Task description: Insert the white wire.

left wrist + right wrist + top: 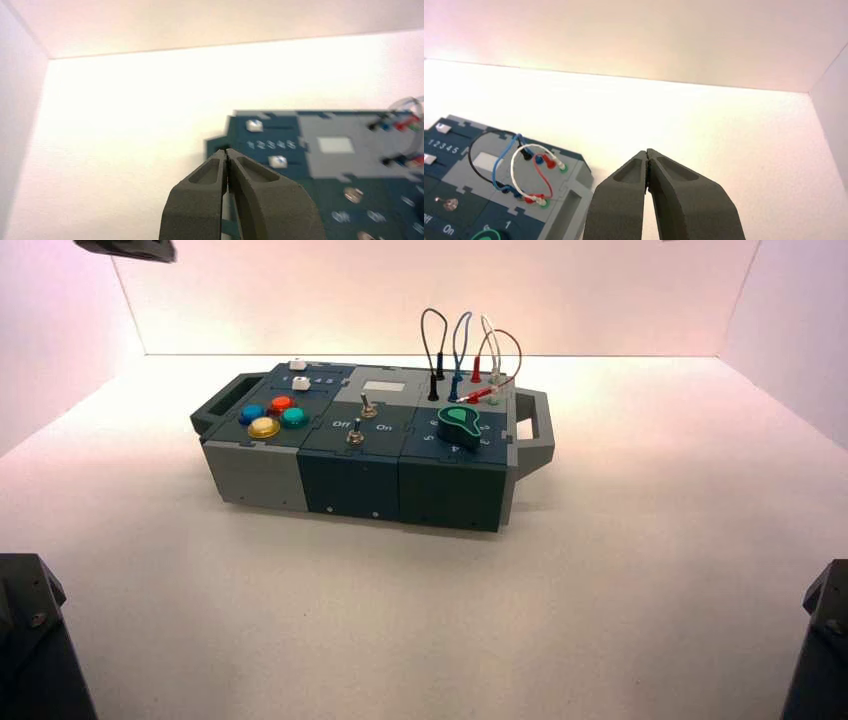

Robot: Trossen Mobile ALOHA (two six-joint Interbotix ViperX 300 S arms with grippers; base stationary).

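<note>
White and thin, the looped wire (515, 167) sits behind the round green knob (459, 426), with its two ends at the green holes (564, 168). The black wire (424, 335), blue wire (456, 338) and red wire (519, 355) are behind the knob too. The left gripper (226, 151) is well off to the knob's left, squeezed closed on nothing. The right gripper (647, 151), off to the knob's right, is pinched closed and empty too.

pale pinkish back wall (430, 300), brightly lit white surface (640, 500), plain side walls (800, 360)
</note>
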